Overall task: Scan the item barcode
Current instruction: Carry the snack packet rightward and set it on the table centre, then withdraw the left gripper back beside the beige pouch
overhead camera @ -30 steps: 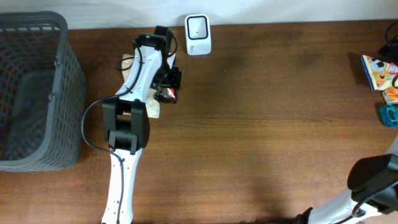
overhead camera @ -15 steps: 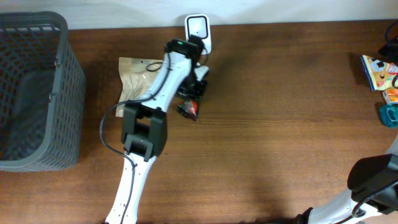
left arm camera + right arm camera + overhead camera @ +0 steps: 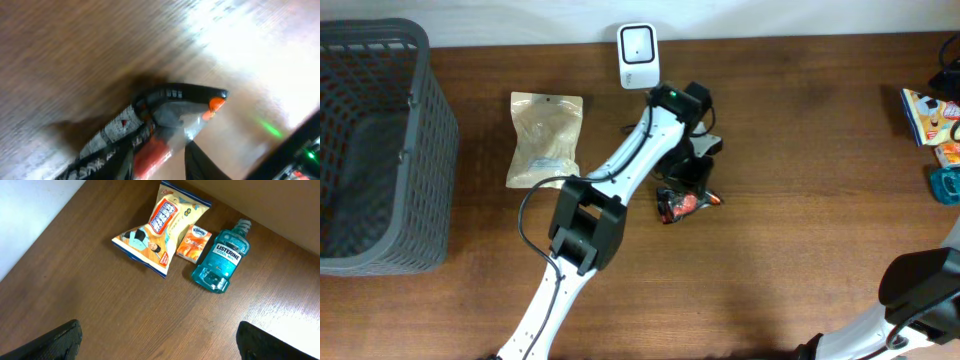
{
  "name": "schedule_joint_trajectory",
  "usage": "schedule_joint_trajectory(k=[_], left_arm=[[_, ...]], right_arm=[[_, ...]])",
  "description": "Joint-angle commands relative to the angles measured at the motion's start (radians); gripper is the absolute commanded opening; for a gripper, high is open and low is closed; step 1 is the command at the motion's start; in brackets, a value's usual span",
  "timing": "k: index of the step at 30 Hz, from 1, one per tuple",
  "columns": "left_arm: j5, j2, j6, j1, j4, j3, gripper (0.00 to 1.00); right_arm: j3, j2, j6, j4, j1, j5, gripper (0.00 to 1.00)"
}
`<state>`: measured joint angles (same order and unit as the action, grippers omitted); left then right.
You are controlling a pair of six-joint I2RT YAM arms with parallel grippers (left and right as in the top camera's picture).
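The item is a black and red snack packet (image 3: 685, 203), hanging just above the table's middle, right of and nearer than the white barcode scanner (image 3: 638, 55) at the back edge. My left gripper (image 3: 690, 185) is opening on the packet's upper end. In the left wrist view the packet (image 3: 160, 120) fills the lower middle, blurred, with one dark finger (image 3: 200, 162) beside it. I cannot see a barcode. My right gripper (image 3: 160, 347) stands open over bare wood at the far right, nothing between its fingertips.
A grey mesh basket (image 3: 380, 150) fills the left end. A tan pouch (image 3: 546, 138) lies flat beside it. By the right gripper lie a yellow chips bag (image 3: 160, 227), an orange tissue pack (image 3: 194, 241) and a blue mouthwash bottle (image 3: 222, 257).
My left arm has swung right with the packet, from over the tan pouch, past the front of the scanner, to the table's middle. The pouch is now uncovered. The right arm has not moved.
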<state>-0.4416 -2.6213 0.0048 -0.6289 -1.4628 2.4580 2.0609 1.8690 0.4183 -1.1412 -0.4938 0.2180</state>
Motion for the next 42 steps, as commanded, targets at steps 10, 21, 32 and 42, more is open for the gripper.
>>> schedule_joint_trajectory(k=[10, 21, 32, 42], left_arm=[[0.28, 0.076, -0.186, 0.216, -0.226, 0.55, 0.99], [0.2, 0.421, -0.183, 0.403, -0.226, 0.272, 0.99], [0.54, 0.853, -0.412, 0.439, -0.17, -0.52, 0.99], [0.536, 0.855, -0.506, 0.563, -0.133, -0.54, 0.99]], right_arm=[[0.004, 0.003, 0.002, 0.0, 0.005, -0.002, 0.98], [0.004, 0.003, 0.002, 0.022, 0.005, -0.002, 0.98], [0.004, 0.022, 0.006, -0.289, 0.104, -0.685, 0.98], [-0.041, 0.055, 0.642, -0.433, 0.542, -0.288, 0.98]])
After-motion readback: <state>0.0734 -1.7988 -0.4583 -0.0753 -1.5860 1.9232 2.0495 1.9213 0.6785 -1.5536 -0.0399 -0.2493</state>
